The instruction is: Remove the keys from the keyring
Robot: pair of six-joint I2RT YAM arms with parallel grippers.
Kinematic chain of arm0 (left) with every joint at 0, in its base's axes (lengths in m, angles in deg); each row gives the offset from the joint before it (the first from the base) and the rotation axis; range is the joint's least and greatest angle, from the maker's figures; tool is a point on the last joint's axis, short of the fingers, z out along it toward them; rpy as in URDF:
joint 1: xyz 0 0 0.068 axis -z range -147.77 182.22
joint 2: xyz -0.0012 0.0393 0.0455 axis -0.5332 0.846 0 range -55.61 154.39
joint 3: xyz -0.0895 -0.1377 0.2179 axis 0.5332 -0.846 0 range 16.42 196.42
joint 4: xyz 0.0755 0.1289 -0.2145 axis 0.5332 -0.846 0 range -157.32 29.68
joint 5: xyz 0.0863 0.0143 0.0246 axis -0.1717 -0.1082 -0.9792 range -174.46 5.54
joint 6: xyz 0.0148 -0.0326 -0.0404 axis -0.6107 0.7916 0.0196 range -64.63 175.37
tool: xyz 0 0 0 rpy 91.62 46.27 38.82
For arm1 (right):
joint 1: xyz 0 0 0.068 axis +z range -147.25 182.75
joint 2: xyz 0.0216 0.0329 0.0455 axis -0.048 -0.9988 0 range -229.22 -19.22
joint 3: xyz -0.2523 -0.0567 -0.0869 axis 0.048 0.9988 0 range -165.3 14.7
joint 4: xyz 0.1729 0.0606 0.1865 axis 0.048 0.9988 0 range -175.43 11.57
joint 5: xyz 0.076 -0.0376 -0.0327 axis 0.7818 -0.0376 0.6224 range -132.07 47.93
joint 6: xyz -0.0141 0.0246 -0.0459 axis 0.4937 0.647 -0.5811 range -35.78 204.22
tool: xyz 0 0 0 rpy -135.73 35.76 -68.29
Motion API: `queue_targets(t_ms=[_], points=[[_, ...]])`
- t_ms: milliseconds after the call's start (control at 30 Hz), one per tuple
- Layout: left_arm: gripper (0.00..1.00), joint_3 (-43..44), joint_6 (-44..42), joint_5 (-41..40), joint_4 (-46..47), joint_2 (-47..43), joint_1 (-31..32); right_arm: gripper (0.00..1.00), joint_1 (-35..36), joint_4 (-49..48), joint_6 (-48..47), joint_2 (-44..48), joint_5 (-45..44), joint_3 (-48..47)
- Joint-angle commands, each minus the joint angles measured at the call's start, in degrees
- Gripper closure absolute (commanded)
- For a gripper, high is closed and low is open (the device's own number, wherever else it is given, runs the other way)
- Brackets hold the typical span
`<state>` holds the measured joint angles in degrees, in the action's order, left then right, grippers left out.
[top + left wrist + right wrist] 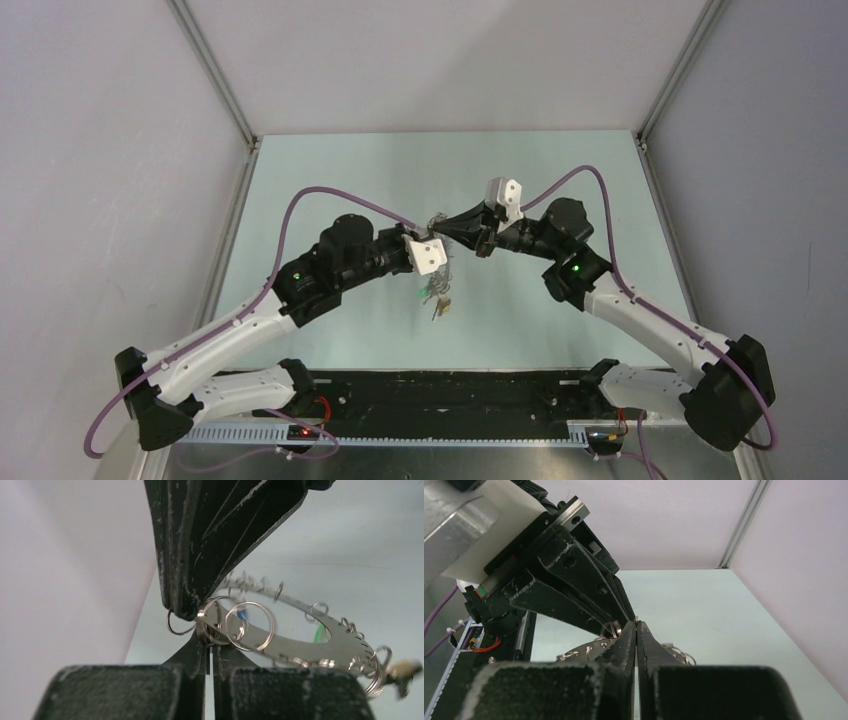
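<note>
While aloft, left tool point(210, 650) and right tool point(636, 626), both pinched onto one keyring point(310, 652).

Left gripper point(209, 652) meets right gripper point(636, 630) tip to tip above mid-table, keyring point(300, 650) between them, keys point(440, 297) dangling beneath

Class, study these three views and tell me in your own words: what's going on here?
Both arms meet above the table. The left tool and the right tool are each closed on the same end of the keyring, tip to tip, holding it up in the air. The keys hang in a bunch from it, not yet taken off.
</note>
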<state>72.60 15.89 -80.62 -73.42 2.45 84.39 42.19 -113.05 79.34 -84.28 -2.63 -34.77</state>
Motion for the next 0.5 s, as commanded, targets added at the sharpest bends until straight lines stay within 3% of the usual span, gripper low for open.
queue_targets(t_ms=[0, 267, 467], points=[[1.0, 0.9, 0.0, 0.9, 1.1, -0.4, 0.3, 1.0, 1.8, -7.7, 2.2, -1.0, -3.9, -0.2], [1.0, 1.3, 0.3, -2.8, 1.1, 0.2, 0.3, 1.0, -2.1, -8.0, 1.6, 7.4, -17.5, 5.3], [1.0, 1.4, 0.5, -3.5, 1.1, 0.5, 0.3, 1.0, -5.6, -8.3, 3.4, 14.1, -20.1, 10.4]])
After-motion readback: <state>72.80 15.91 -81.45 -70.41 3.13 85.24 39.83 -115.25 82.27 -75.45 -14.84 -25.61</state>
